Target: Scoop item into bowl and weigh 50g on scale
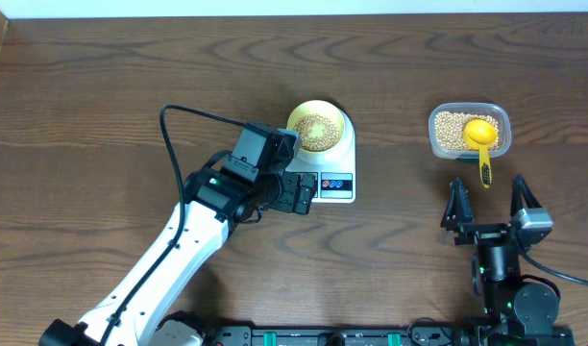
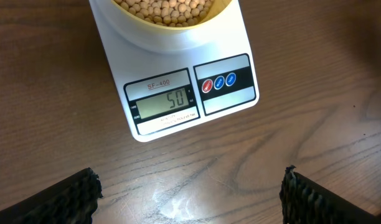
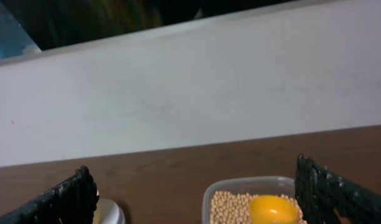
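Beans (image 1: 318, 128) in bowl (image 1: 341, 125) on scale (image 1: 338, 188), scoop (image 1: 481, 135) in bean-filled tub (image 1: 433, 135); left gripper (image 2: 190, 186) and right gripper (image 3: 200, 193), jaws wide apart, empty.

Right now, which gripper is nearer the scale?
Left. The left gripper is open at the front-left corner of the scale, by its display. The right gripper is open well off to the right, just in front of the clear tub.
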You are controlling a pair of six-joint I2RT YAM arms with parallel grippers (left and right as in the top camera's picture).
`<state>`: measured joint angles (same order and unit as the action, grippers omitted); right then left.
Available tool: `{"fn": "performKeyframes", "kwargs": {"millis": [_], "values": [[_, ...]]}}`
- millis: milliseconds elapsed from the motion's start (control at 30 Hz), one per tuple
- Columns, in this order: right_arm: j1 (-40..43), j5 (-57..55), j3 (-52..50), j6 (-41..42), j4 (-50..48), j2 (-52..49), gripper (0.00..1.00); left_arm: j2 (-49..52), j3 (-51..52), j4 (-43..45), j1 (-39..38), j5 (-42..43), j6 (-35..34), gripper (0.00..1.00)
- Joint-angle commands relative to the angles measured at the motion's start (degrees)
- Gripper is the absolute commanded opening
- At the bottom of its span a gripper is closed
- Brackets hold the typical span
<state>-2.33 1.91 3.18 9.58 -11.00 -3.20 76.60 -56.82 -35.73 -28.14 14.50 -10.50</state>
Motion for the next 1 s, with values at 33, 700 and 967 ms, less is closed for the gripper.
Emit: {"fn": "performKeyframes", "kwargs": {"millis": [33,700,967], "values": [[-0.4,-1.6,-1.0,-0.3,0.1,1.8,0.99,-0.7,0.5,0.0,0.0,0.0,0.3,0.94],[-0.3,-2.0,-2.9,-9.5,-0.7,2.9,0.99,-0.7,0.5,0.0,0.0,0.0,0.3,0.94],[-0.3,-2.9,-2.9,-10.1,-0.3,2.9,0.99,-0.7,0.5,0.0,0.0,0.0,0.3,0.94]]}}
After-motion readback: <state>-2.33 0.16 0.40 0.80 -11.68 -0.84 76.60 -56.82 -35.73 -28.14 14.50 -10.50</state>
